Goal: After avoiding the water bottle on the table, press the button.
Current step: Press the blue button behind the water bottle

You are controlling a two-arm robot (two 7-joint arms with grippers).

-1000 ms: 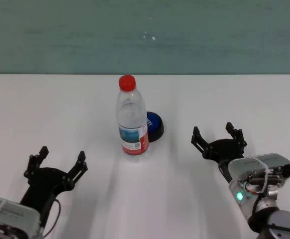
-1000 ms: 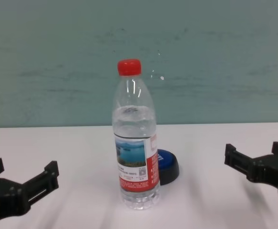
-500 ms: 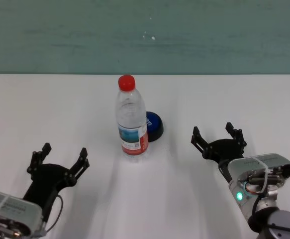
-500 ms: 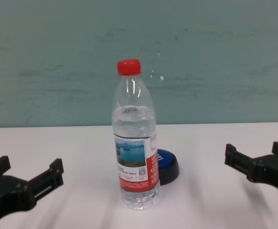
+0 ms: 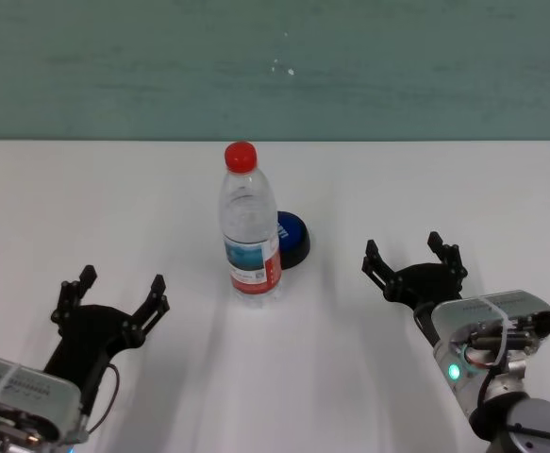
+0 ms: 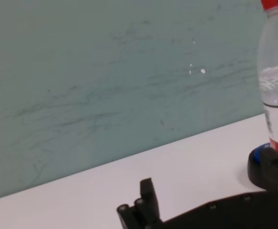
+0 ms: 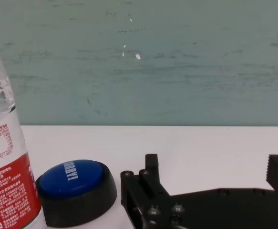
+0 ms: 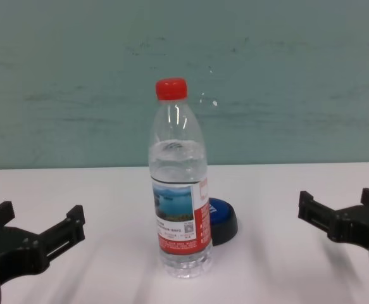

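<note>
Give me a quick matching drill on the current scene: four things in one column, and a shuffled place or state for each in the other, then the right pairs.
Things:
1. water bottle
2. button
3. left gripper
4. right gripper

Places or states:
A. open, on the robot's right of the bottle, holding nothing
B. upright near the table's middle, red cap on
C. low and blue-topped, partly hidden behind the bottle in the head view
D. open, near the table's front on the robot's left, holding nothing

Pairs: 1-B, 2-C, 3-D, 4-A
</note>
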